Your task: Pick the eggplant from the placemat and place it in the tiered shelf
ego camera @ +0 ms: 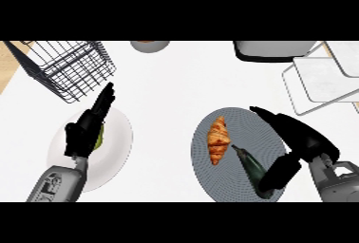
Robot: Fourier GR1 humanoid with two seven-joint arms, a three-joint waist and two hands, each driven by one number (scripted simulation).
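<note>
A dark, long eggplant (247, 161) lies at a slant on the grey oval placemat (238, 118), right of a croissant (219, 140). My right hand (305, 137) is over the mat's right edge. Its fingers stretch up-left above the eggplant, and its thumb (275, 176) reaches down beside the eggplant's lower end and partly covers it. The hand is open and does not hold the eggplant. The white tiered shelf (324, 78) stands at the far right, beyond that hand. At the left, my left hand (85, 130) rests open over a white plate (116, 142).
A black wire basket (67, 66) stands at the back left. A bowl (148, 45) and a grey appliance (273, 51) sit along the back edge. A yellow-green item (100, 138) shows on the plate, mostly hidden under my left hand.
</note>
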